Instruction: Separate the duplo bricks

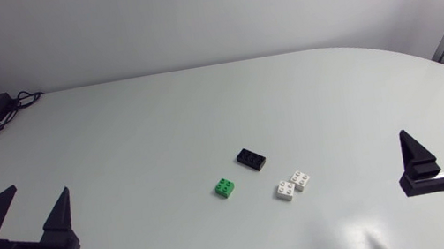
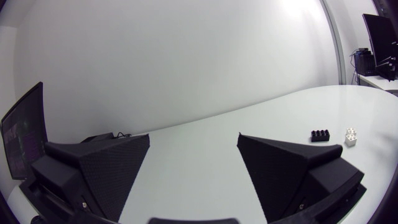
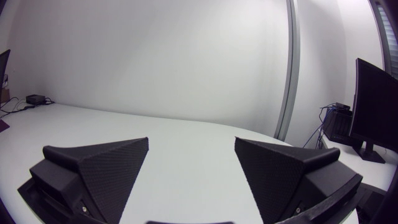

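Three little lots of duplo bricks lie on the white surface point(image 1: 202, 110), about halfway between its left and right edges and closer to the near edge, where the arms are, than to the far edge. The green brick point(image 1: 225, 187) sits alone. The black brick point(image 1: 252, 159) sits alone too, near the green one but not touching it. The two white bricks point(image 1: 292, 185) lie side by side and touch each other. I cannot tell if they are still stuck together or just close. So I think most of the job is done: green and black are apart, and only the white pair may still need pulling apart. The left end effector point(image 1: 36, 194) is by the near left corner, with its fingers wide apart and nothing in it. The right end effector point(image 1: 429, 132) is by the near right corner, also spread wide and holding nothing. Both are well apart from the bricks. From the left wrist view the black brick point(image 2: 320, 134) and a white brick point(image 2: 352, 136) show off to the right of the fingers.
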### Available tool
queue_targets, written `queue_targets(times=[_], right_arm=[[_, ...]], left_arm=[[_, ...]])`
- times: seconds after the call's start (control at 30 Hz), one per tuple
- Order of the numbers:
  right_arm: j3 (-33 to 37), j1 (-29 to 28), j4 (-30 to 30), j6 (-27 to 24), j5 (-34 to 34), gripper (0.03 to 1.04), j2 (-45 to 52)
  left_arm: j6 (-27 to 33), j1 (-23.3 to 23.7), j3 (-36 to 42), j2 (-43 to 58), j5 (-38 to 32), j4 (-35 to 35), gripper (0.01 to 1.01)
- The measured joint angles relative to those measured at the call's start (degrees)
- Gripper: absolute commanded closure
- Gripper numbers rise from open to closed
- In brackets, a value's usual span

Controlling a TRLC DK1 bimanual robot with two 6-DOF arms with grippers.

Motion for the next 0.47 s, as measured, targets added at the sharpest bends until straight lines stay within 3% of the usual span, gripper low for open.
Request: queue_targets(times=[0.47], right_arm=[[0.00, 2.08, 0.00, 0.02, 0.15, 0.07, 0.00]], left_arm=[[0.00, 0.00, 0.00, 0.00, 0.00, 0.00, 0.044]])
